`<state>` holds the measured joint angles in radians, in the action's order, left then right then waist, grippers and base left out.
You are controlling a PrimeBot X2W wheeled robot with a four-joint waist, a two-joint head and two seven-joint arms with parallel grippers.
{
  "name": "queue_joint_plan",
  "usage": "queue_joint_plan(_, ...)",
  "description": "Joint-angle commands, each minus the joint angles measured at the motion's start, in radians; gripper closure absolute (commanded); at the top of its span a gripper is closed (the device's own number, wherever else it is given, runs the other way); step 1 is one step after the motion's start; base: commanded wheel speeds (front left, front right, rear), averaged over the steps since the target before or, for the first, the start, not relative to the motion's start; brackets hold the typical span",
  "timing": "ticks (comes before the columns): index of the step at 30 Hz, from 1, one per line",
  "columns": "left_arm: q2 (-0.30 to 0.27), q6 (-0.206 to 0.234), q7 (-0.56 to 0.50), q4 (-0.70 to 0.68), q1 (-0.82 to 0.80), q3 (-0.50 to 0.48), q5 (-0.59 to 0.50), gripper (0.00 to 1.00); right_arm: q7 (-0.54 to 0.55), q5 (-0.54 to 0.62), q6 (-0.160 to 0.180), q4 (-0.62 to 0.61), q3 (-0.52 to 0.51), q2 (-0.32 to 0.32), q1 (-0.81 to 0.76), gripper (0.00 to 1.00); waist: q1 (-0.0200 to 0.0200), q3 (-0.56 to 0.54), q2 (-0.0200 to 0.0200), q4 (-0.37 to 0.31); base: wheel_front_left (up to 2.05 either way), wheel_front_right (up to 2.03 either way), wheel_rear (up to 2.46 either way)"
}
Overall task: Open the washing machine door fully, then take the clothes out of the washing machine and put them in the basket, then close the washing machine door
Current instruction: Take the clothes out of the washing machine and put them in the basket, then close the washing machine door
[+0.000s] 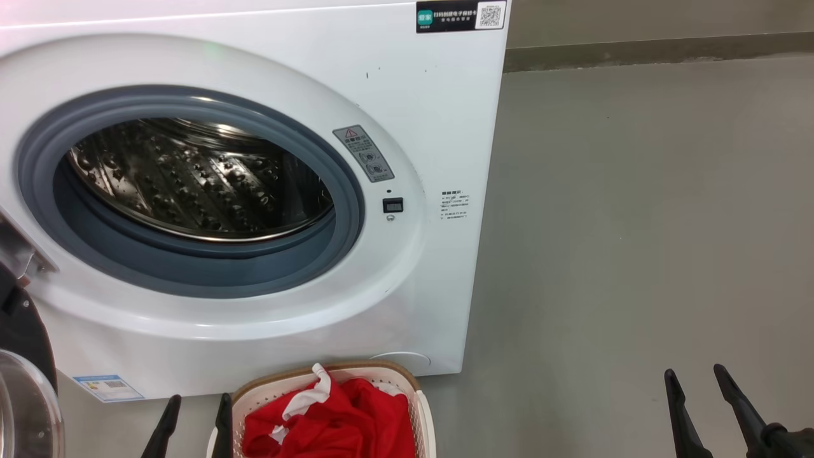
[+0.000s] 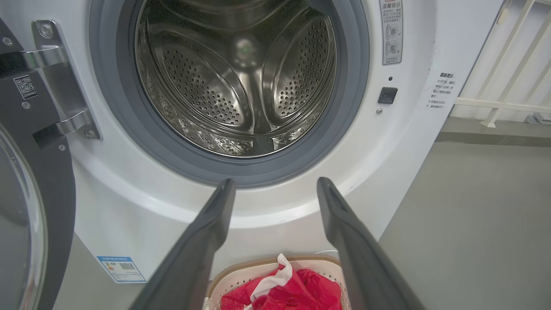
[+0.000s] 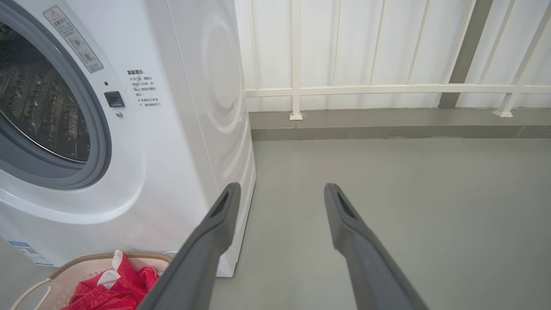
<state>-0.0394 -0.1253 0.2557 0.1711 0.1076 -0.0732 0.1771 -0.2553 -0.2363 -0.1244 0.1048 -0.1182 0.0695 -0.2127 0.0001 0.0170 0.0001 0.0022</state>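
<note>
Head view, and you've got the washer (image 1: 439, 114) filling the left half, white and boxy, standing on the grey floor (image 1: 636, 222). Its door (image 1: 22, 337) is swung out at the left side of the opening, with the black rim and glass bowl cut off by the lower-left edge. Your left wrist view shows the door hanging off its metal hinge (image 2: 60, 86). Round the opening runs the grey ring (image 1: 191, 277), and you look past it into the perforated steel drum (image 1: 197, 184). Right wrist view gives you a white railing (image 3: 387, 89) along the wall beyond the washer's side.

Down on the floor, just in front of the washer and below the opening, sits the basket (image 1: 388, 375). The clothes (image 1: 343, 413) are in it, red, with a white strip poking up over the rim.

Your left gripper (image 1: 200, 397) hangs just left of the basket, jaws spread wide with nothing between them. In its own wrist view the tips frame the bottom of the ring. Your right gripper (image 1: 693, 370) is over bare floor, well to the right of the washer, jaws wide apart too and holding nothing.

Smallest bits: a grey warning sticker (image 1: 364, 152) just right of the ring, and a blue label (image 1: 108, 387) at the washer's lower-left corner.
</note>
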Motion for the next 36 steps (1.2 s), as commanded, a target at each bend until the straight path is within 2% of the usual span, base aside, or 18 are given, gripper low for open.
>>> queue_joint_plan(1,-0.011,-0.005,0.006,-0.032,-0.004,-0.037,0.004,0.0,-0.006,0.001,-0.006,-0.027,0.016,0.023,0.008,0.0,-0.0001,-0.001,-0.0001,0.001,0.0,0.0,0.0)
queue_joint_plan(20,-0.011,-0.005,0.006,-0.045,-0.008,-0.018,-0.01,0.0,-0.006,0.004,-0.006,-0.027,0.014,0.018,0.008,0.0,-0.0001,0.003,-0.0001,0.008,-0.07,0.07,0.0)
queue_joint_plan(36,-0.011,-0.005,0.006,-0.053,-0.008,-0.006,-0.013,0.0,-0.006,0.004,-0.006,-0.029,0.016,0.015,0.005,0.0,-0.0001,0.011,-0.0001,0.014,-1.18,1.18,0.0)
